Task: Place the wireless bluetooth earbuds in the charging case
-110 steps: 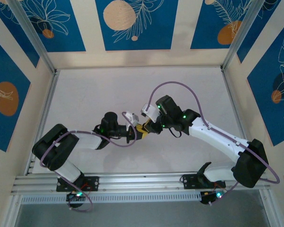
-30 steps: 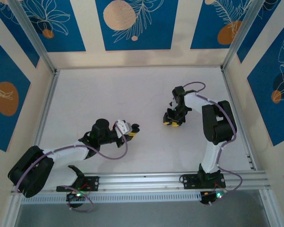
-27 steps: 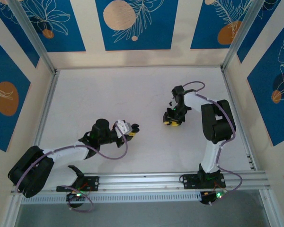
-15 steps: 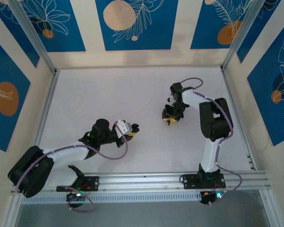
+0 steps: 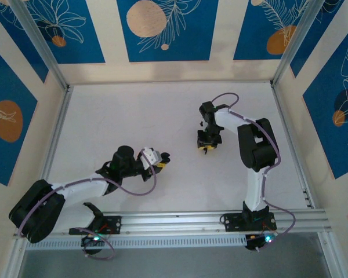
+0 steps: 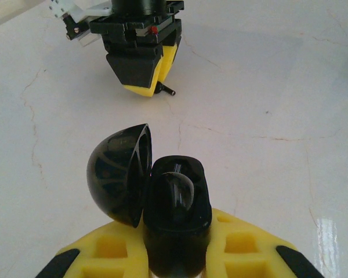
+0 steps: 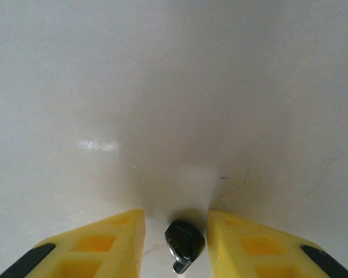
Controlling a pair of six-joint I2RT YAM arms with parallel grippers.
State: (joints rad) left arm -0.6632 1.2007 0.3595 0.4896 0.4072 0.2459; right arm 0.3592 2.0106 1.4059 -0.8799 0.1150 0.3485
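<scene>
My left gripper (image 5: pixel 160 160) (image 6: pixel 174 231) is shut on the black charging case (image 6: pixel 177 200), clear of the table, left of centre. The case's round lid (image 6: pixel 119 174) hangs open to the left, and something dark and glossy sits in its well. My right gripper (image 5: pixel 205 145) (image 7: pixel 175 217) points down at the table right of centre. A black earbud (image 7: pixel 184 242) lies on the table between its yellow fingers (image 7: pixel 124 237), with a narrow gap on each side. In the left wrist view, the right gripper (image 6: pixel 144 87) shows with the earbud's stem (image 6: pixel 169 91) poking out beside it.
The white table (image 5: pixel 133 110) has faint cracks. Aluminium rails (image 5: pixel 174 223) run along its near edge and its sides. Patterned blue and cream walls close it in at the back, left and right.
The right gripper has shifted down and to the right over the table, and its jaws have narrowed around the black earbud. The left arm and the case have moved a little to the left.
</scene>
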